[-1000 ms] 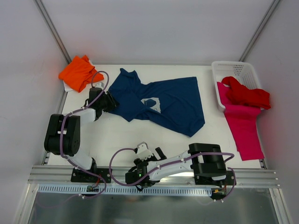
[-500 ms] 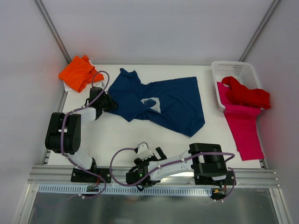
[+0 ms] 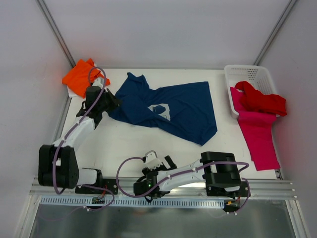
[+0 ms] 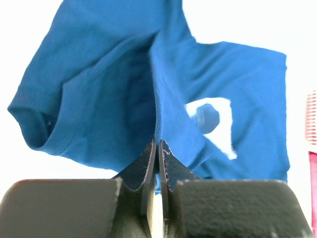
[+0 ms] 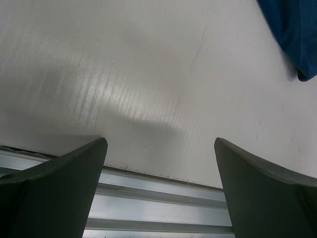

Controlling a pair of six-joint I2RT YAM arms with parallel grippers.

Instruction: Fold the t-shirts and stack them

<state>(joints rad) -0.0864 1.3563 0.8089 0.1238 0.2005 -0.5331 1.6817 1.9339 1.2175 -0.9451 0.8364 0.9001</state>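
A white table (image 3: 124, 141) fills the middle of the workspace, its surface matte with fine parallel streaks and a soft sheen in the right wrist view (image 5: 148, 74). Plain white panels close it in: a back wall (image 3: 163, 29), a left wall (image 3: 25, 74) and a right wall (image 3: 302, 74). Two grey metal struts (image 3: 55, 29) slant up from the far corners. An aluminium rail (image 3: 272, 186) runs along the near edge, with a white slotted strip (image 3: 188, 202) just below it and a grey glossy surface (image 3: 163, 220) beneath. The light is even and diffuse, and the shadows are faint.
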